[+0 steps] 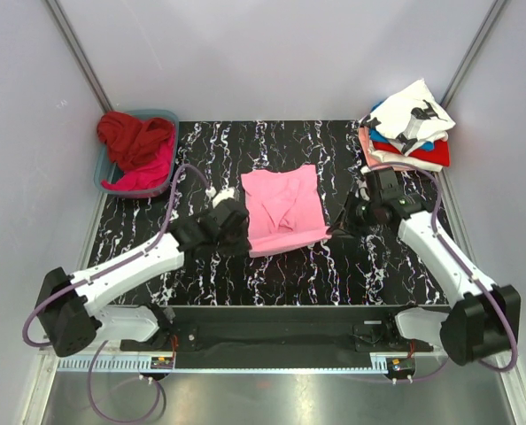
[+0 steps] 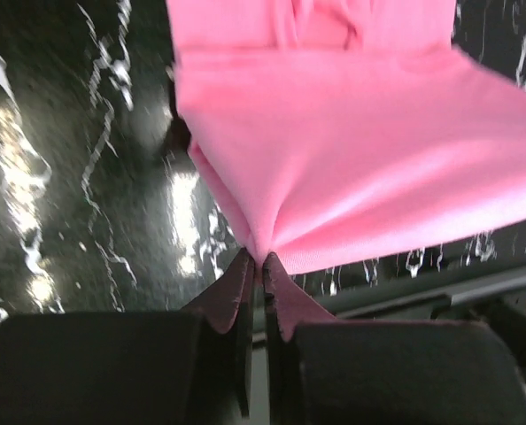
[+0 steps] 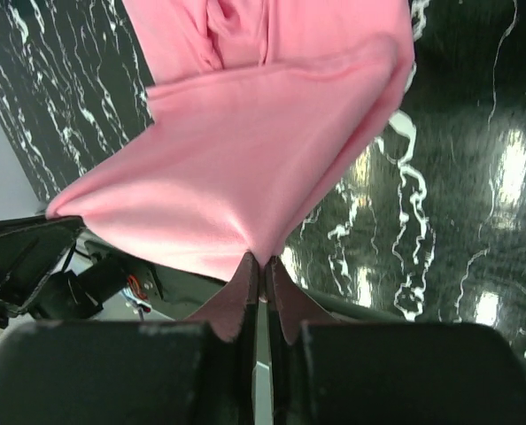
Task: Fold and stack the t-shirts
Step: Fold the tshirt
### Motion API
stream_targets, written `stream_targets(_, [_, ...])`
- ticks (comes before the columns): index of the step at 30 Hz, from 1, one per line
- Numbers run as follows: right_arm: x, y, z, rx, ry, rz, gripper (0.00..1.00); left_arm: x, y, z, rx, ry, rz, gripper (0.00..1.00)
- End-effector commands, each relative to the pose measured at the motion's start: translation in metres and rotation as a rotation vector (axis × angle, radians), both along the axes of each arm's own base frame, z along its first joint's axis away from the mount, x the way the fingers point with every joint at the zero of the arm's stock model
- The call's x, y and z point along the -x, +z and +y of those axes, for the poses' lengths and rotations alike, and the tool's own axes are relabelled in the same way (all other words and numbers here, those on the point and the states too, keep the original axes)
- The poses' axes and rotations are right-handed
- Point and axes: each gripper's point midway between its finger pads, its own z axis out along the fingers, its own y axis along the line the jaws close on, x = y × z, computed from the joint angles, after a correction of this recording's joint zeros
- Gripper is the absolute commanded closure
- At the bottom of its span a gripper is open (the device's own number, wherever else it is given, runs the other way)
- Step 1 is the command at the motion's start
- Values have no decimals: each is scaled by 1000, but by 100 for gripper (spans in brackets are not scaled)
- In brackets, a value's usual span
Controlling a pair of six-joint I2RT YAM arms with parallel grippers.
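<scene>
the left fingers (image 2: 232,297) and right fingers (image 3: 235,301) each clamp a near corner of the light pink t-shirt (image 1: 283,208) at the middle of the counter (image 1: 334,274), likely lifting its hem evenly to fold it away. beyond sit the folded stack (image 1: 406,133), far right, and unfolded red shirts (image 1: 135,140), far left.

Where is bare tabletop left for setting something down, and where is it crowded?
Free: the back strip between basket and folded stack, behind the pink shirt; the near edge strip in front of it. Crowded: the middle, where left tool and right tool pinch the shirt.
</scene>
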Motion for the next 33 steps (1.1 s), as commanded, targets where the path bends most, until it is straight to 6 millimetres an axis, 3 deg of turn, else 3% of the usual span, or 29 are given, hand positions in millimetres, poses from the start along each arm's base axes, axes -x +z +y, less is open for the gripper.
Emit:
stream_targets(1, [-23, 3, -5, 71, 9, -30, 100, -22, 7, 6, -49, -38, -11, 93])
stream_targets(2, [-32, 11, -4, 71, 6, -52, 100, -30, 14, 4, -41, -36, -24, 93])
stream_targets(4, [-44, 9, -5, 91, 0, -46, 100, -43, 11, 6, -54, -30, -12, 94])
stream_targets(5, [-55, 19, -6, 99, -8, -75, 100, -53, 15, 7, -57, -30, -23, 94])
stream_targets(6, [-60, 16, -6, 112, -2, -59, 100, -56, 16, 7, -59, -37, -19, 95])
stream_targets(7, [-70, 26, -6, 110, -5, -83, 100, -62, 17, 6, -74, -47, -17, 95])
stream_targets(9, [-80, 24, -6, 119, -5, -67, 100, -73, 20, 7, -72, -43, -15, 96])
stream_targets(11, [-100, 39, -7, 114, -20, -104, 100, -89, 28, 10, -75, -33, -23, 95])
stream_targets(12, [-109, 33, -7, 120, -25, -79, 100, -95, 29, 11, -74, -35, -19, 95])
stream_targets(13, [-124, 46, -5, 112, -34, -113, 100, -108, 34, 9, -82, -45, -29, 94])
stream_targets(14, [-136, 47, -7, 114, -51, -116, 100, -121, 35, 15, -79, -31, -27, 94])
stream_targets(15, [-151, 34, -4, 110, -70, -77, 100, -132, 34, 18, -86, -24, -24, 94])
stream_targets(16, [-172, 50, 1, 86, -75, -127, 100, -150, 32, 18, -105, -33, -12, 94])
stream_targets(17, [-190, 27, 4, 93, -81, -78, 100, -168, 29, 31, -109, -1, 4, 94])
stream_targets(18, [-206, 26, 8, 82, -93, -81, 100, -182, 6, 33, -134, 4, 55, 91])
stream_targets(19, [-234, 52, 15, 59, -100, -155, 100, -207, 16, 33, -126, 5, 14, 83])
stream_targets(20, [-245, 43, 9, 90, -131, -113, 72, -221, 10, 30, -77, -26, 34, 70])
stream_targets(21, [-264, 2, 15, 95, -111, -43, 44, -236, -26, 30, -95, -35, 99, 38])
stream_targets(22, [-287, 31, 25, 50, -86, -128, 26, -251, -22, 33, -103, -20, 110, 23])
stream_targets(23, [-286, -12, 25, 79, -78, -6, 11, -258, -32, 39, -86, -9, 155, 10])
stream_targets(24, [-290, -13, 25, 90, -64, -8, 7, -262, -51, 39, -77, -14, 202, 1])
stream_targets(26, [-298, 4, 22, 103, -68, -68, 5, -267, -53, 41, -57, 2, 183, 1])
stream_targets(27, [-298, 11, 22, 96, -67, -96, 5, -266, -49, 41, -43, 2, 146, 1])
stream_targets(28, [-283, -18, 19, 112, -61, -29, 5, -264, -45, 41, -33, 6, 131, 1])
stream_targets(29, [-292, 18, 19, 80, -78, -172, 5, -262, -42, 43, -29, 14, 115, 1])
stream_targets(30, [-288, 19, 17, 78, -94, -186, 2, -260, -28, 44, -19, 19, 84, 1])
stream_targets(31, [-273, -9, 6, 99, -106, -127, 1, -254, -30, 46, -20, 25, 87, 1])
stream_targets(33, [-267, 3, -1, 79, -124, -168, 1, -248, -20, 50, -22, 36, 63, 1])
